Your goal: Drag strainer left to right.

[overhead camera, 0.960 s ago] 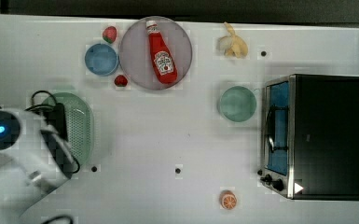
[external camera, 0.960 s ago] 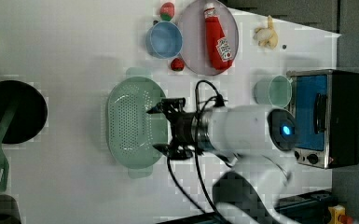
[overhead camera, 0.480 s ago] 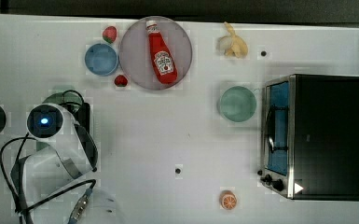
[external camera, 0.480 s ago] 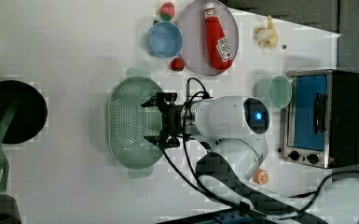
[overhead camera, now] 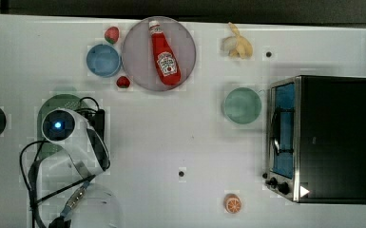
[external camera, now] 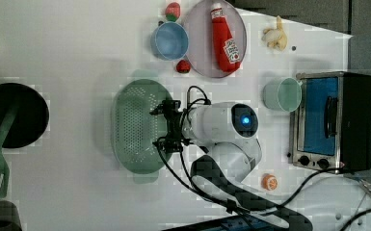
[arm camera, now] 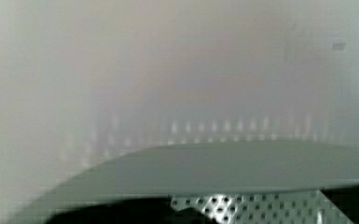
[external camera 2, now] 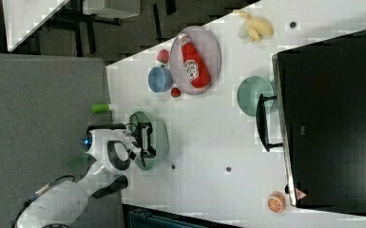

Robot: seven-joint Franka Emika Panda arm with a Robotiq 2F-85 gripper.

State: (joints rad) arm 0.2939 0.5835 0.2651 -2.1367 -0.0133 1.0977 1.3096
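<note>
White table [external camera: 77, 48], arm bent low, spread end effector [external camera: 166, 125] over strainer [external camera: 135, 127] rim.

The arm [external camera: 219, 126] has smooth, rounded white shells with dark bands at the joints. A small round blue light [external camera: 245, 120] glows on its wrist housing. The hand end [external camera: 169, 126] is black and boxy. Thin black cables [external camera: 198, 96] loop out around it, and a thicker black cable [overhead camera: 31, 166] trails along the white segments.
</note>
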